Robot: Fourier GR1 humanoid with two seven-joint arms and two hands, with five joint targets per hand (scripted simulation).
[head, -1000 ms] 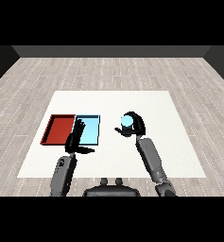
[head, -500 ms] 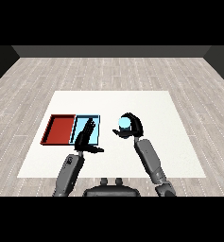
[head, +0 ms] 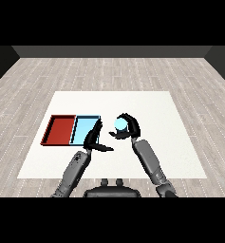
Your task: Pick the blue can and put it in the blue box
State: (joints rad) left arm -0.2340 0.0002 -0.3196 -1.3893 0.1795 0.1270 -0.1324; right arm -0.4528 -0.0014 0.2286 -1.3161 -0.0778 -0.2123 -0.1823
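The right hand (head: pixel 129 127) curls around the blue can (head: pixel 119 125), likely light, rigid and smooth; its sides suit holding. The left hand (head: pixel 94 140) is open at the light blue tray (head: pixel 87 126), nine o'clock of the can.

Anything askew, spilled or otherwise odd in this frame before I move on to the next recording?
Nothing stands out. The right hand curls round the blue can, to the right of the trays. The red tray and blue tray lie straight, side by side. The left hand, fingers straight, overlaps the blue tray's right edge.
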